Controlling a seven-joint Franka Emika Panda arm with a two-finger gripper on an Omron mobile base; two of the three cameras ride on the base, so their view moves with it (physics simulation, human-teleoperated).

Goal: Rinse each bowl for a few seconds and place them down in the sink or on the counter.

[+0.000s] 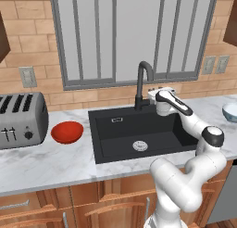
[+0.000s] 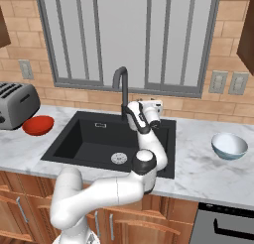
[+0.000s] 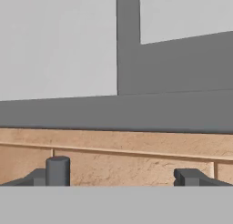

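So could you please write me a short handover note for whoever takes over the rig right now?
Gripper: open, empty, raised by the faucet at the back of the sink, facing the window frame and brick wall.
Red bowl: on the counter left of the sink, beside the toaster.
Pale blue-white bowl: on the counter right of the sink.
Done: nothing visible; neither bowl is held, and no water can be seen running.
Left: rinse each bowl, then set it down in the sink or on the counter.
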